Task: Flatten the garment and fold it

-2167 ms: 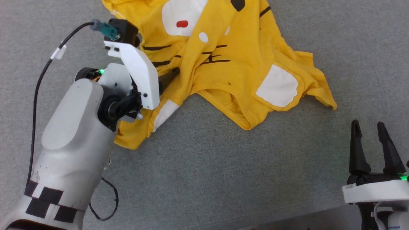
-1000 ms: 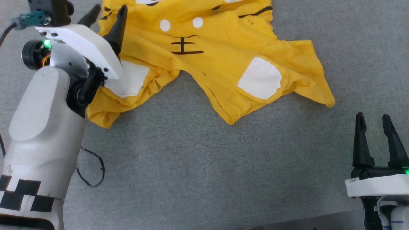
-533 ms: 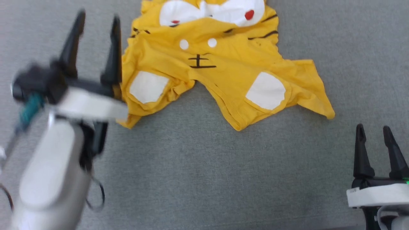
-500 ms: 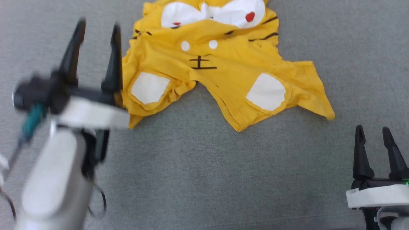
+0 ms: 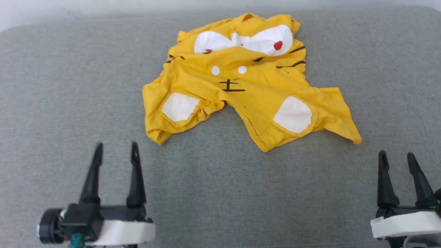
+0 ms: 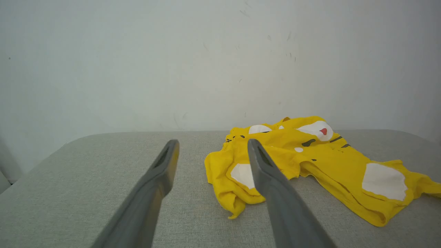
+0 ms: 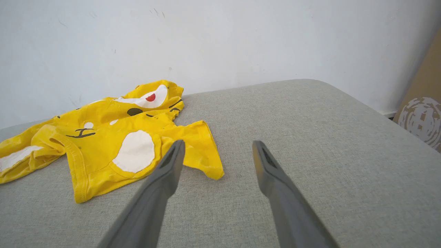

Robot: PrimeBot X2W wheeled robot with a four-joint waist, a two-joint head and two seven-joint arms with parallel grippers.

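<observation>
L claw (image 5: 116,144) pulled back, garment (image 5: 255,86) crumpled

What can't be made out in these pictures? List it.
- T-shirt underside: all views, lies against the grey cushion.
- White face patch: head view, partly covered by a yellow fold.
- Brown board: right wrist view, cut by the right edge.
- Left end effector: head view, base cut by the bottom edge.

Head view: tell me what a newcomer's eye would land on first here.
The crumpled bright yellow garment catches the eye first, bunched on the far middle of the grey padded surface, its white face patch and red dot at the far end. Next come the left gripper at lower left and the right gripper at lower right, both open, empty and short of the cloth.
</observation>
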